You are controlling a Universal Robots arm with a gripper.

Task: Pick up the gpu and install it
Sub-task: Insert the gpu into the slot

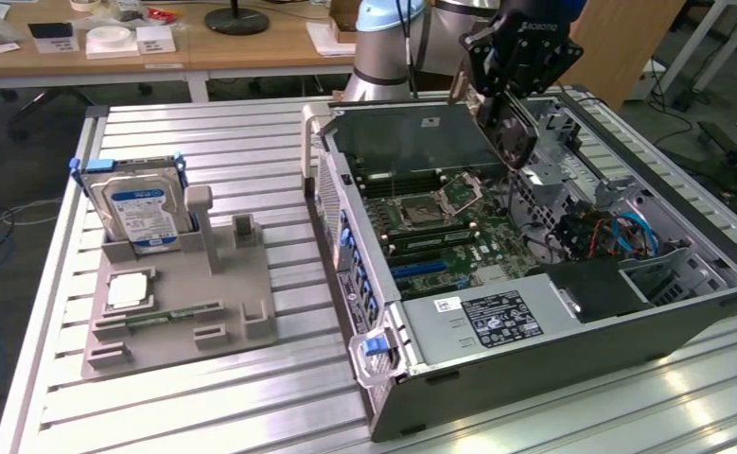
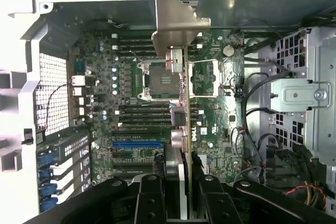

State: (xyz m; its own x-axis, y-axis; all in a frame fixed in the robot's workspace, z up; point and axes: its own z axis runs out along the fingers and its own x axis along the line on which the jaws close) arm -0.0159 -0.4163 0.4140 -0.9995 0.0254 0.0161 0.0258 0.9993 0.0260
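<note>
My gripper (image 1: pixel 507 99) hangs over the open computer case (image 1: pixel 671 326), shut on the gpu (image 1: pixel 510 132). The card hangs on edge above the motherboard (image 1: pixel 431 218). In the wrist view the gpu (image 2: pixel 188 124) is seen edge-on: its silver bracket (image 2: pixel 178 24) is farthest from the camera, its green board runs down the middle, and its black cooler is on one side. My black fingers (image 2: pixel 149 198) clamp the card from both sides. The card floats above the CPU socket (image 2: pixel 163 80), apart from the board. A blue expansion slot (image 2: pixel 136 144) lies beside it, with nothing in it.
A grey fixture (image 1: pixel 179 303) at the exterior view's left holds a silver hard drive (image 1: pixel 141 208) with a blue-white label. Inside the case are a power supply (image 1: pixel 495 317), a metal drive cage (image 2: pixel 304 98) and loose cables (image 2: pixel 252 129). Desks stand behind.
</note>
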